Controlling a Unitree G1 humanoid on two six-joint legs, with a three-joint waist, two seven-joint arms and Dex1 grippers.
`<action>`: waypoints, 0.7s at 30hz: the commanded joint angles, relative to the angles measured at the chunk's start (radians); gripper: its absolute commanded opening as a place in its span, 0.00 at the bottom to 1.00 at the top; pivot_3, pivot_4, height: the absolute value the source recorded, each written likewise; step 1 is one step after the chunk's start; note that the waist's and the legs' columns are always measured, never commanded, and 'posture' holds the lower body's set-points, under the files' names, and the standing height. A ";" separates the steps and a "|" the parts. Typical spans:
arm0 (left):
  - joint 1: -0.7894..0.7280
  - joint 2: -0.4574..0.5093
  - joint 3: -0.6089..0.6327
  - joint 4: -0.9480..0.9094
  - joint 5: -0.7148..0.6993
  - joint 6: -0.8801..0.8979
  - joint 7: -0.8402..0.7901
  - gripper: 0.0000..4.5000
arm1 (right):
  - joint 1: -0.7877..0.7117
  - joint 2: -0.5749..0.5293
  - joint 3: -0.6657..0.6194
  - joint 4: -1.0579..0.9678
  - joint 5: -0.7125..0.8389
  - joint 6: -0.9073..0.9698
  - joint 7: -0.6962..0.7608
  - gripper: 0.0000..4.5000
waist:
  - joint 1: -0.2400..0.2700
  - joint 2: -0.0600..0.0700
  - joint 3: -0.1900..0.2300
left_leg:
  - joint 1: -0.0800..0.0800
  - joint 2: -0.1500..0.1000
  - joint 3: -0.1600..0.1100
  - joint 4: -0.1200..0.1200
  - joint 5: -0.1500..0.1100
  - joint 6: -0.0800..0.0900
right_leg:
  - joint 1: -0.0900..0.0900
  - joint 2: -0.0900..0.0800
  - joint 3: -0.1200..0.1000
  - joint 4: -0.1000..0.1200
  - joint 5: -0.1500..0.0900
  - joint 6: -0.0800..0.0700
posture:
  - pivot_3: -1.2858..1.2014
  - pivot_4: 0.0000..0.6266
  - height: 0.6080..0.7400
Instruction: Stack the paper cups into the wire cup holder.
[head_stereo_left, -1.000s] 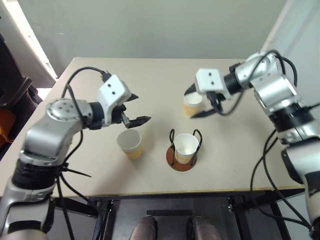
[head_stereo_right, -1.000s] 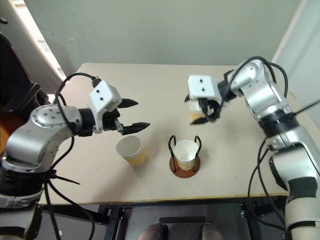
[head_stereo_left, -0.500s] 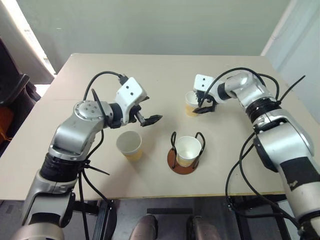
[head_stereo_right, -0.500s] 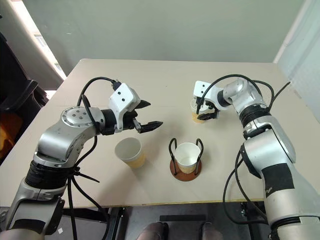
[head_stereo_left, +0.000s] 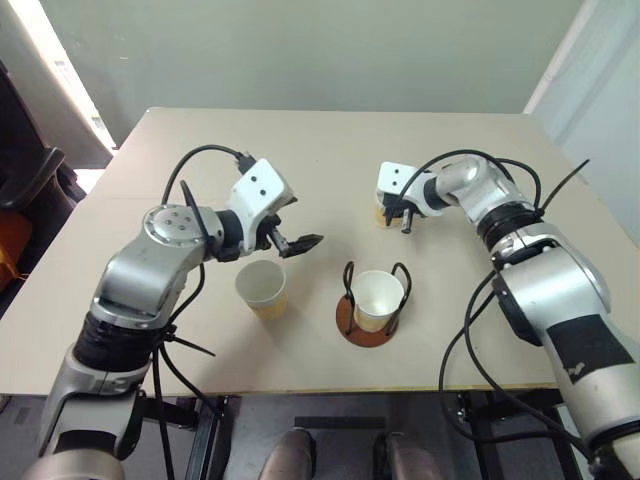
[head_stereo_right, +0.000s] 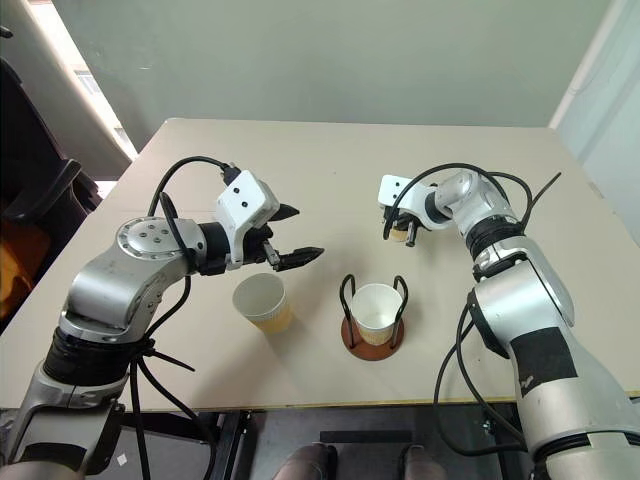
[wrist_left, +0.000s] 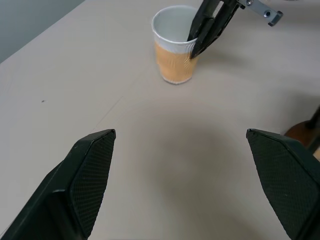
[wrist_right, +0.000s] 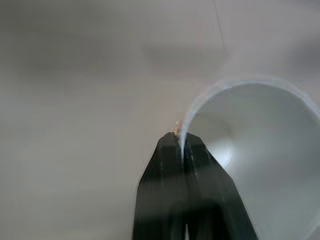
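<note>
Soft even daylight enters from the left edge; right wrist view is blurred, shadows faint.

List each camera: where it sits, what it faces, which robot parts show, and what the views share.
Head stereo pair: looks forward and down on the table, both arms, the wire cup holder holding one cup.
Left wrist: looks along the open left gripper at the far cup.
Right wrist: looks along the right gripper, shut on that cup's rim.
Shared: the far cup and the right gripper pinching it.
</note>
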 joint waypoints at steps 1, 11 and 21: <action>0.004 0.030 0.053 -0.050 -0.029 -0.035 -0.048 1.00 | -0.062 -0.067 -0.070 -0.071 0.050 -0.060 0.146 0.01 | 0.000 0.000 0.000 | 0.000 0.000 0.000 0.000 0.000 0.000 | 0.000 0.000 0.000 0.000 0.000 0.000 | 0.52 0.24 1.00; 0.100 0.166 0.165 -0.105 -0.218 -0.074 -0.324 1.00 | 0.100 -0.472 -0.001 -1.007 0.584 0.265 0.555 0.01 | -0.001 0.000 0.000 | -0.001 0.006 0.001 0.002 0.001 -0.003 | 0.006 0.009 0.000 -0.002 -0.001 -0.002 | 0.52 0.24 1.00; 0.153 0.244 0.164 -0.115 -0.249 -0.093 -0.409 1.00 | 0.189 -0.633 0.125 -1.359 0.737 0.323 0.555 0.01 | -0.013 0.000 0.000 | 0.009 0.012 0.001 -0.001 -0.004 0.005 | 0.007 0.011 0.001 0.005 -0.012 -0.010 | 0.52 0.24 1.00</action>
